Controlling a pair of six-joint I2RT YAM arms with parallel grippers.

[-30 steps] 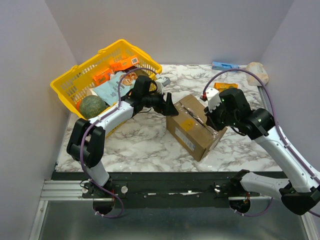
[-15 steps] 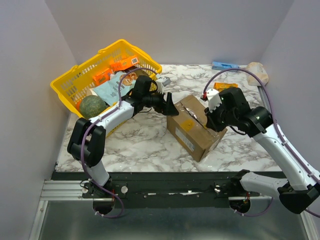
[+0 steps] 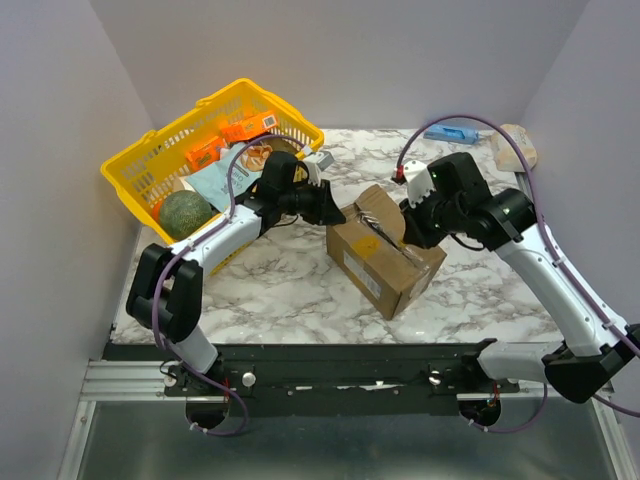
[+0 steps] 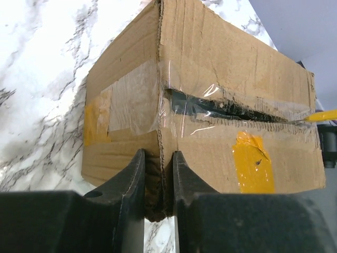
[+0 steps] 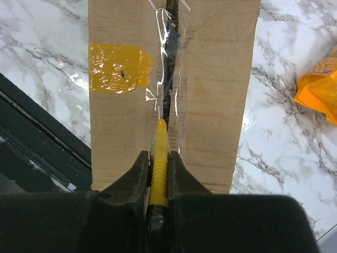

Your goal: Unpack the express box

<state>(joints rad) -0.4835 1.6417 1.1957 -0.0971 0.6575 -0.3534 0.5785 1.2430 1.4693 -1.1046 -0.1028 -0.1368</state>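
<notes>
The express box (image 3: 385,258), brown cardboard with a yellow sticker (image 5: 118,67), lies at the table's middle, its taped top seam (image 4: 231,108) split open along most of its length. My left gripper (image 3: 335,212) is shut on the box's near vertical corner edge (image 4: 159,158), one finger on each side of the cardboard. My right gripper (image 3: 412,228) sits over the box's other end, shut on a yellow ridged cutter (image 5: 160,139). The cutter's tip rests in the seam (image 5: 167,79). That tip also shows at the far end in the left wrist view (image 4: 322,115).
A yellow plastic basket (image 3: 130,165) with a green round item (image 3: 185,212) and orange packets stands at the back left. A blue pack (image 3: 450,131) and a beige bag (image 3: 515,147) lie at the back right. An orange packet (image 5: 321,89) lies beside the box.
My left gripper has closed from wide open onto the box's corner. The box has shifted slightly left. The right arm has moved up and leftward over the box with the cutter.
</notes>
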